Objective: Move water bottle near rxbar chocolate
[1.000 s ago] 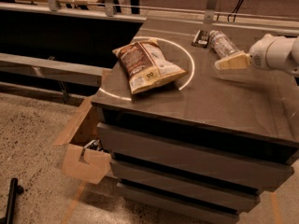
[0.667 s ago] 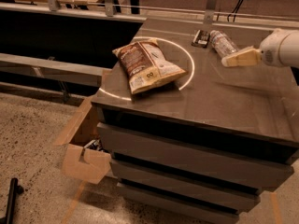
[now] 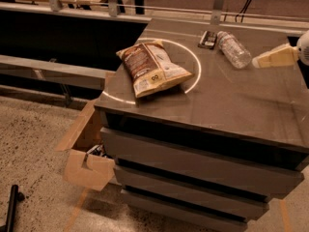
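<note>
Water bottle (image 3: 233, 49) lies on its side at the worktop (image 3: 231, 105) rear, just beside rxbar chocolate (image 3: 208, 39). Pincer (image 3: 260, 61) hovers right of the bottle; I cannot tell its opening.

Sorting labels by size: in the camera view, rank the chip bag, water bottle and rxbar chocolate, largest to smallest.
1. chip bag
2. water bottle
3. rxbar chocolate
The gripper hovers right of the water bottle.
</note>
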Robot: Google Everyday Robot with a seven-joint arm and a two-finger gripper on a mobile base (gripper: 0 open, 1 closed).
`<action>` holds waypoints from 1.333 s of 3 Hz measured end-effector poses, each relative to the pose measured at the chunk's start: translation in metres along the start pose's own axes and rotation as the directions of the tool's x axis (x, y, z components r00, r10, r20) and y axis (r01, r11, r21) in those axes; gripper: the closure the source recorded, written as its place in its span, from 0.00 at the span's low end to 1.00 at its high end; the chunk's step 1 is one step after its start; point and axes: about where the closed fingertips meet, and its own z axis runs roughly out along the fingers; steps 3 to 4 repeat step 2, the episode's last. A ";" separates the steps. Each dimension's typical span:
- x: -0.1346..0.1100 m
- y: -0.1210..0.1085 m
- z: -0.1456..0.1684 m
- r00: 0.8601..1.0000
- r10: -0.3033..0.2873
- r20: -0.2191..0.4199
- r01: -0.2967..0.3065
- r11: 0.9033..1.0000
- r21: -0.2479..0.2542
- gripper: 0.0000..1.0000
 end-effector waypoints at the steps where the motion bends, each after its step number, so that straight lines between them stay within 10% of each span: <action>1: 0.011 -0.018 -0.011 0.999 0.001 -0.033 0.001 0.999 0.041 0.00; 4: 0.011 -0.017 -0.011 0.999 0.001 -0.033 0.001 0.999 0.041 0.00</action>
